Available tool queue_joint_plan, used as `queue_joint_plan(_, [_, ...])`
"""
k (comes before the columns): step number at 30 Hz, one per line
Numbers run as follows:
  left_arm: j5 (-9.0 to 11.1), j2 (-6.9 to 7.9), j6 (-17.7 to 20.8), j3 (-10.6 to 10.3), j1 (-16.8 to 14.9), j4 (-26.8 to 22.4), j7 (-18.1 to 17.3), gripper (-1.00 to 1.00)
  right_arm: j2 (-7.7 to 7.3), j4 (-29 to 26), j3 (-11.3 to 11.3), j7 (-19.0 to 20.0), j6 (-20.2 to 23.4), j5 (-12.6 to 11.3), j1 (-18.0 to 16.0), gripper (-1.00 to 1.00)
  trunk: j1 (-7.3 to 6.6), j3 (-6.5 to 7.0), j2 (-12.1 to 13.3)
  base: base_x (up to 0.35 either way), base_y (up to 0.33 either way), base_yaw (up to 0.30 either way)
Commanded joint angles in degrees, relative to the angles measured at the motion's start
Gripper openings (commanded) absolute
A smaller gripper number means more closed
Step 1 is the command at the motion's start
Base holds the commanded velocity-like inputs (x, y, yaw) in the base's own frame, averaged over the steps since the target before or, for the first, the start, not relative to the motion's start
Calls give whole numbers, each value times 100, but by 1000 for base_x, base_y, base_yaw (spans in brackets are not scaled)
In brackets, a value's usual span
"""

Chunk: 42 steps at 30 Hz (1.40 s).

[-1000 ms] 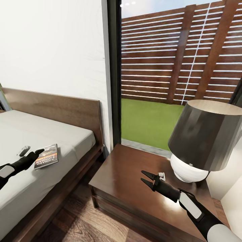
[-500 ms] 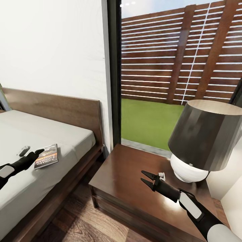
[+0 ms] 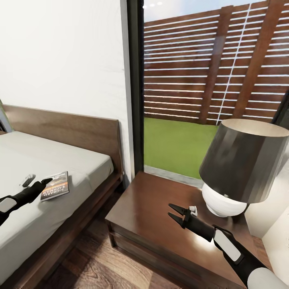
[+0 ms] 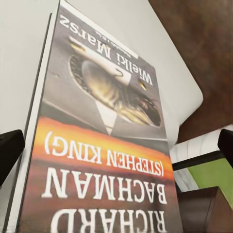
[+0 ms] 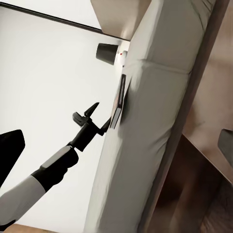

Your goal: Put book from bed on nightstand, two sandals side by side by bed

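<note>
The book (image 3: 55, 186) lies flat on the bed's grey mattress (image 3: 68, 158) near its right edge, cover up. My left gripper (image 3: 38, 181) is open at the book's near end, low over the mattress. In the left wrist view the book (image 4: 102, 145) spreads between the two fingertips (image 4: 9, 150). From the right wrist view, one finger of the left gripper (image 5: 97, 119) touches the book's (image 5: 119, 99) edge and the other stands off the mattress. My right gripper (image 3: 172, 212) hovers open and empty over the nightstand (image 3: 144, 204). The sandals are out of view.
A dark-shaded lamp (image 3: 245, 160) with a white base takes up the nightstand's back right. The brown headboard (image 3: 72, 128) backs the bed against the white wall. A tall black-framed window (image 3: 200, 80) shows a slatted fence. A strip of wood floor (image 3: 92, 257) separates bed and nightstand.
The view has shifted very slightly. Neither arm nor the book has moved.
</note>
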Motion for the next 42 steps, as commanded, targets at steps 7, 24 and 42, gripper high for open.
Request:
queue_joint_plan(7, [7,28,54,41,-2,0,-9,100,-6,2,23,-3,40,-60,-5,100,-2,-5,-2,-21,-26,0])
queue_joint_plan(24, [7,62,54,39,5,0,-8,100,10,2,31,-3,40,-60,-5,100,-2,-5,-2,-2,-5,0])
queue_joint_plan(42, [7,64,54,38,5,0,-5,100,47,2,23,-5,40,-54,-5,100,-2,-5,-2,0,-76,0])
